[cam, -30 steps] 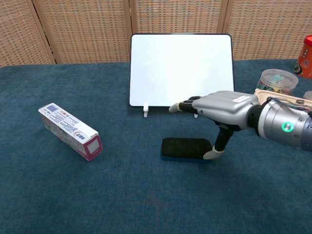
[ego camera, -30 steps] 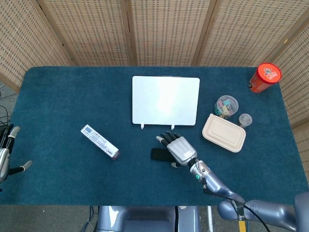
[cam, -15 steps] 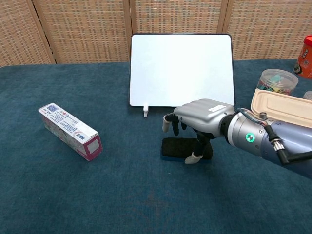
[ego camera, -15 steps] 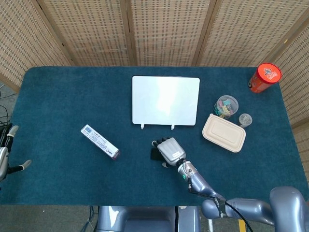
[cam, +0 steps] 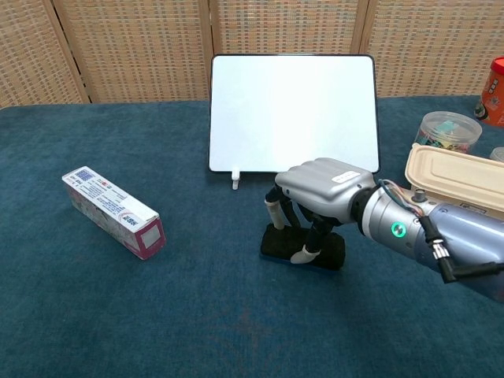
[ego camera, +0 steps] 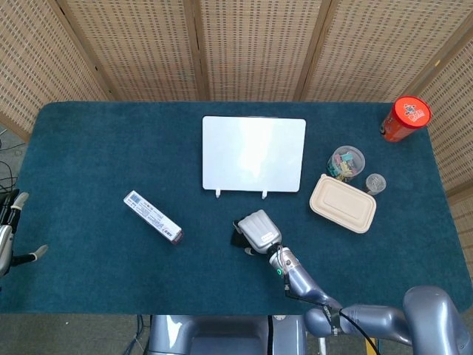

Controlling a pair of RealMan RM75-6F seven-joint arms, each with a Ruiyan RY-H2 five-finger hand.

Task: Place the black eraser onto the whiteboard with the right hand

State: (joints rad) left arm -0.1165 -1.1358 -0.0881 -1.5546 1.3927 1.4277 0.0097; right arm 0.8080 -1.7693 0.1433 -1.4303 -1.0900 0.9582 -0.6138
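Note:
The black eraser [cam: 318,255] lies on the blue table cloth in front of the whiteboard [cam: 291,110], mostly hidden under my right hand [ego camera: 259,230] in the head view, with only its left end [ego camera: 237,238] showing. My right hand [cam: 323,189] arches over it, fingers down along its far edge and thumb against its near edge, gripping it. The eraser looks slightly tilted on the cloth. The whiteboard [ego camera: 253,154] stands on its small white feet, bare. My left hand [ego camera: 7,238] hangs at the far left edge, fingers apart, holding nothing.
A white and pink box [ego camera: 153,217] lies to the left. On the right are a beige lidded container [ego camera: 343,203], a clear jar of clips [ego camera: 346,163], a small clear cup [ego camera: 375,183] and a red can [ego camera: 405,118].
My right hand moved left over the eraser, lowered, and curled its fingers and thumb around it. The eraser has shifted slightly and tilted. The left hand stayed put.

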